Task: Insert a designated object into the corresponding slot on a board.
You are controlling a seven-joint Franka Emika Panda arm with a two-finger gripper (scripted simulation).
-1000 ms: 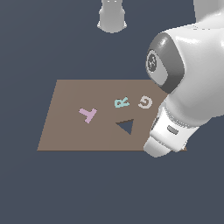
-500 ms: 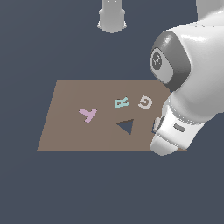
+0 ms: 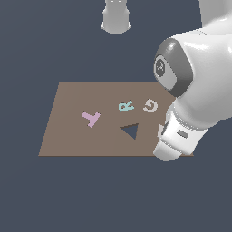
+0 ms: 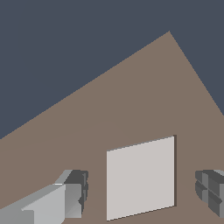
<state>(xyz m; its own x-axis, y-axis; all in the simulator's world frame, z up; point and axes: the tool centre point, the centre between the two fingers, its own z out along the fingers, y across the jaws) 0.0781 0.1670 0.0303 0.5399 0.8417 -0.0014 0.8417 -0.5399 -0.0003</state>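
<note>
In the wrist view the pale grey-white square block (image 4: 141, 177) lies flat against the brown board (image 4: 131, 100). My gripper (image 4: 142, 194) is open, with one grey finger (image 4: 74, 192) on each side of the block and a gap on both sides. A thin dark line runs along one edge of the block. The diamond slot's dark blue does not show, and I cannot tell whether the block sits in it. In the exterior view the arm's white wrist (image 3: 174, 140) covers the board's (image 3: 72, 131) near corner on the exterior view's right, hiding the gripper's fingers and most of the block.
On the board lie a pink Y (image 3: 91, 118), a teal R (image 3: 126, 106), a whitish G (image 3: 150, 105) and a triangular cut-out (image 3: 131, 131). A pale grey base (image 3: 116, 18) stands beyond the board. Dark blue floor surrounds the board.
The arm's wrist has shifted only slightly over the board's near corner. The letters and board have not moved.
</note>
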